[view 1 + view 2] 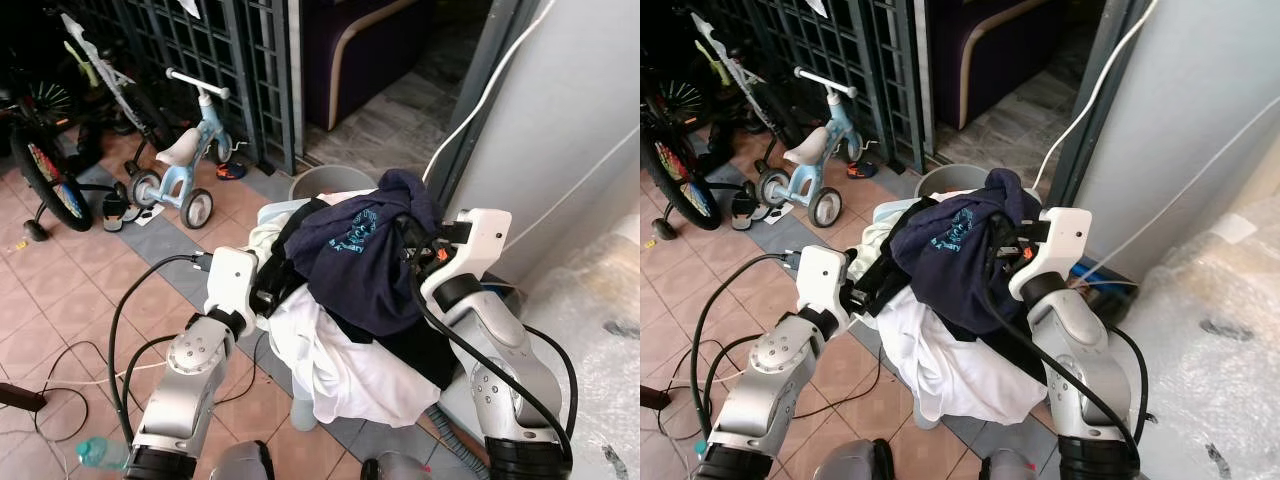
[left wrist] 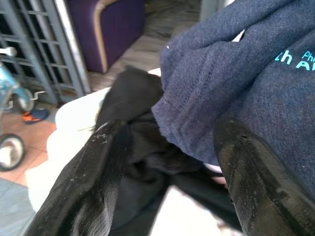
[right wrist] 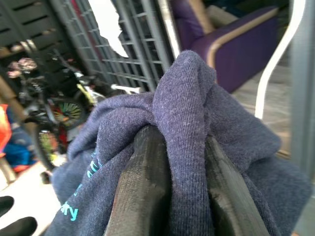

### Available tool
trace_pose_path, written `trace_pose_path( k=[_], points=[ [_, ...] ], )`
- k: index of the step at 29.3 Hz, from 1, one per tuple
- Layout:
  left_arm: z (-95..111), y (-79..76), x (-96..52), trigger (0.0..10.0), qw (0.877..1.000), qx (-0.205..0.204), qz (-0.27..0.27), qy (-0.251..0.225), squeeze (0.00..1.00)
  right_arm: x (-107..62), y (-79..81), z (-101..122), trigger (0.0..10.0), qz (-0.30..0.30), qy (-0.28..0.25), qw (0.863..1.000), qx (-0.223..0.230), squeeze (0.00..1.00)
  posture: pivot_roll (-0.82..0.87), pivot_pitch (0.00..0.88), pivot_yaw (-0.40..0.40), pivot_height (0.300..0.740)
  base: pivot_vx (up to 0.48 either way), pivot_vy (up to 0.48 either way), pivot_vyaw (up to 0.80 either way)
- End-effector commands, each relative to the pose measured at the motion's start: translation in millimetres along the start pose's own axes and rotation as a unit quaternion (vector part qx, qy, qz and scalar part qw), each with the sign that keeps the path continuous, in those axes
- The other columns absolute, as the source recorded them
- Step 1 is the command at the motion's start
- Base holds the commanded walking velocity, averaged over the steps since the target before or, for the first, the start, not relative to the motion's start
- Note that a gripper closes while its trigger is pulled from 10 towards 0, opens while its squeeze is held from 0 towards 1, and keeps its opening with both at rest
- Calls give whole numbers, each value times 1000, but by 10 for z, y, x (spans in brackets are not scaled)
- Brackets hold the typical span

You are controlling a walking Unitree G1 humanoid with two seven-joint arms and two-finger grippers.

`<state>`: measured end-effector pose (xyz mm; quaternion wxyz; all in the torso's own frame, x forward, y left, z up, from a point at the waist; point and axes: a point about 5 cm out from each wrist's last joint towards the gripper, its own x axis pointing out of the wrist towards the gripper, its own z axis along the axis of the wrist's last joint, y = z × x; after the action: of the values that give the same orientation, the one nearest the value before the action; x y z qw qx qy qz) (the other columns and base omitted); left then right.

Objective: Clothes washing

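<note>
While both my arms are bent up in front of me with the elbows low, a heap of clothes rests between them above the tiled floor. My right gripper sits at the top of the heap, wrist angled inward, and its two black fingers are clenched on a fold of the navy shirt, which bunches up between them and drapes down over the rest. My left gripper comes in from the other side at about the same height, forearm rising from my left elbow. Its fingers are spread apart, one lying against black cloth and the other against the navy shirt, so they press into the heap without pinching anything. A white garment hangs lowest, below the navy and black pieces. Behind the heap stands a grey bucket, near the foot of a metal gate. A small blue tricycle is parked on the tiles to my left, a bicycle wheel farther left, and a black cable loops across the floor under my left arm.
</note>
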<state>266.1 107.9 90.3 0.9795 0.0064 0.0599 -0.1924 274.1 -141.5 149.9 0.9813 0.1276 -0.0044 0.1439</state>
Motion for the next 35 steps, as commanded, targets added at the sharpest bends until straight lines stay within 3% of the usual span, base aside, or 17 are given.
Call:
trace_pose_path(
  k=[1, 7, 8, 9, 14, 19, 35],
  points=[
    [-40, 36, -19, 10000, 1000, 4, 11, 10, 0, 23, 30, 41, 0, 6, -15, 1000, -13, 0, -36, 53, 59, 740, 0, 0, -800],
    [-41, -13, -17, 10000, 1000, -2, 8, 8, 0, 63, 44, 61, 0, 15, -22, 999, -21, 0, -36, 55, 54, 740, 0, 0, -800],
    [-38, -21, -15, 10000, 1000, -3, 6, 7, 0, 69, 52, 70, 4039, 19, -23, 999, -30, 0, -36, 55, 54, 740, 0, 0, 0],
    [-37, -23, -13, 10000, 1000, -5, 7, 8, 0, 79, 67, 81, 10000, 23, -24, 999, -41, 0, -38, 56, 54, 740, 0, 0, 0],
    [-44, -15, -13, 10000, 1000, -11, 12, 12, 0, 92, 74, 71, 10000, 18, -21, 999, -40, 0, -40, 58, 54, 740, 0, 0, 0],
    [-19, -23, -22, 10000, 1000, -11, -3, 0, 0, 87, 81, 56, 10000, 16, -19, 999, -40, 0, -45, 63, 52, 740, 0, 0, -764],
    [-29, -54, -28, 10000, 1000, -18, -11, 3, 0, 112, 96, 67, 10000, 22, -24, 998, -53, 0, -47, 71, 49, 740, 0, -281, -711]
  ],
)
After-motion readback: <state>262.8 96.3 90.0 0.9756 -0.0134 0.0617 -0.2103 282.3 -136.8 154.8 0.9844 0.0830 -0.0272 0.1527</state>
